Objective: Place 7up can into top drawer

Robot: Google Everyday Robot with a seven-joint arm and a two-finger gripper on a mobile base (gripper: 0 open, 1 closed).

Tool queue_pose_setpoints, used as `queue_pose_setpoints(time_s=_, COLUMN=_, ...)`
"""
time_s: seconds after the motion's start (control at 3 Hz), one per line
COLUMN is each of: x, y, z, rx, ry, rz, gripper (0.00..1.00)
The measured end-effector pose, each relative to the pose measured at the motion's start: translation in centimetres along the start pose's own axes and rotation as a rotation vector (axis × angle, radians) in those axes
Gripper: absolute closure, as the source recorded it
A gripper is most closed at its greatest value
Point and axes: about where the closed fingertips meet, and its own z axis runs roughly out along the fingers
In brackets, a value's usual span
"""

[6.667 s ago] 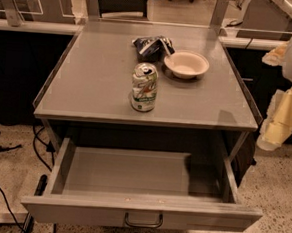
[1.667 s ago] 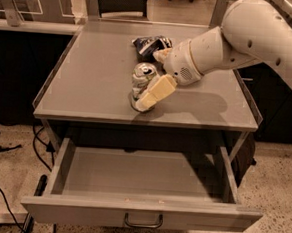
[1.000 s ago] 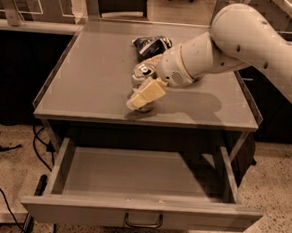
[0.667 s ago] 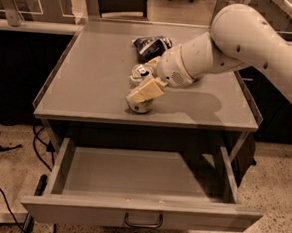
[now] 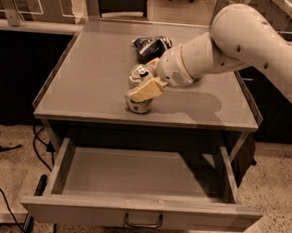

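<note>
The 7up can (image 5: pixel 137 74) stands upright on the grey table top (image 5: pixel 88 79), near its front edge. My gripper (image 5: pixel 141 86) is at the can, coming in from the right on the white arm (image 5: pixel 241 40). One cream part of it lies across the can's front and hides its middle, so only the silver top and the base (image 5: pixel 138 107) show. The top drawer (image 5: pixel 142 174) below the table is pulled fully out and holds nothing. Its curved handle (image 5: pixel 143 222) is at the centre of the front panel.
A dark shiny snack bag (image 5: pixel 150 44) lies behind the can. The arm covers the spot where the cream bowl stood. The table has low raised side rails (image 5: pixel 51 77). Cables (image 5: pixel 10 199) lie on the floor at the left.
The gripper has moved well down and in against the can's front. The can has stayed in its place on the table. The drawer has not moved.
</note>
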Motion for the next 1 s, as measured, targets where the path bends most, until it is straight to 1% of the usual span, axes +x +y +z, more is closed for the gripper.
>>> queue_pose_setpoints(time_s=0.33, x=0.0, y=0.0, z=0.0, rx=0.000, ry=0.000, rz=0.000, gripper=1.00)
queue_pose_setpoints(time_s=0.67, x=-1.0, y=0.9, z=-1.8, rx=0.002, ry=-0.004, rz=-0.008, gripper=1.00)
queue_pose_setpoints(time_s=1.0, x=-2.0, y=3.0, z=-3.8, rx=-0.013, ry=-0.003, rz=-0.007, gripper=1.00)
